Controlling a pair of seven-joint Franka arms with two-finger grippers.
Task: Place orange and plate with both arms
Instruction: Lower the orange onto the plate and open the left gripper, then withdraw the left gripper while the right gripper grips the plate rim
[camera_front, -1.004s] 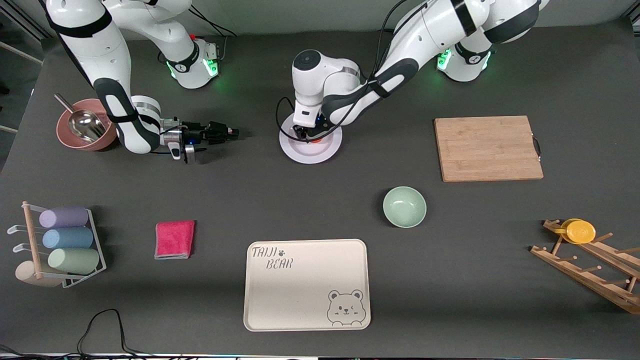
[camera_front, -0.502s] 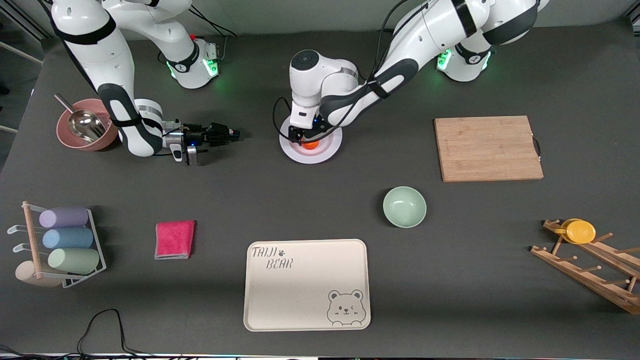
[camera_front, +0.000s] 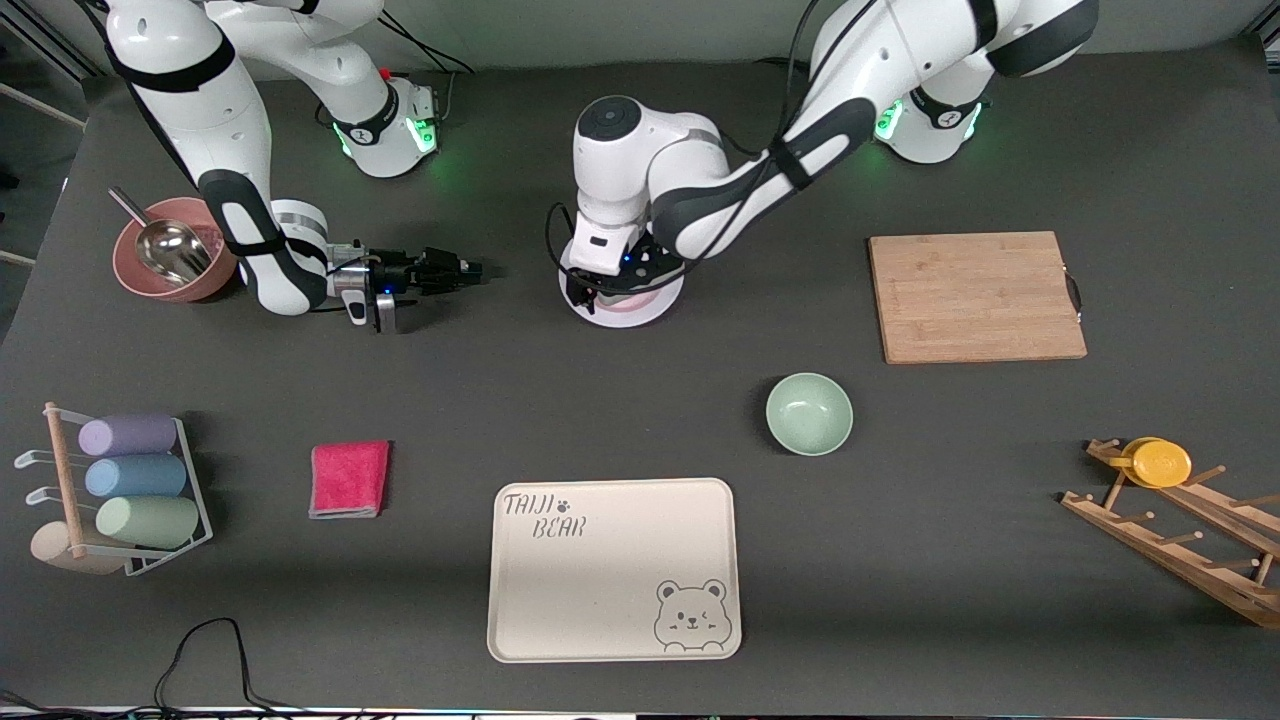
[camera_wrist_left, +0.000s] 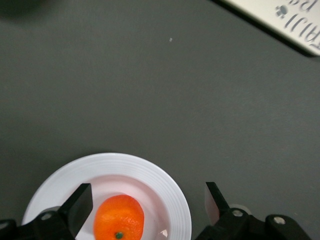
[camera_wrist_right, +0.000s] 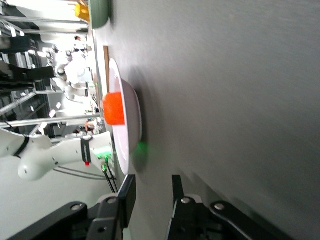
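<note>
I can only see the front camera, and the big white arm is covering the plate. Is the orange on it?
Observer: Yes. The left wrist view shows the small round orange fruit lying on the round shallow pale plate.
Operator: Is the pincer squeezing it?
Observer: No. The left pincer is open over the plate, its fingers clear of the fruit.
Operator: And the other one?
Observer: The right pincer is slightly open and holds nothing.

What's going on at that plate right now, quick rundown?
Left hand open over plate, orange resting on it. Right hand empty, low beside plate. Nothing in the way.
</note>
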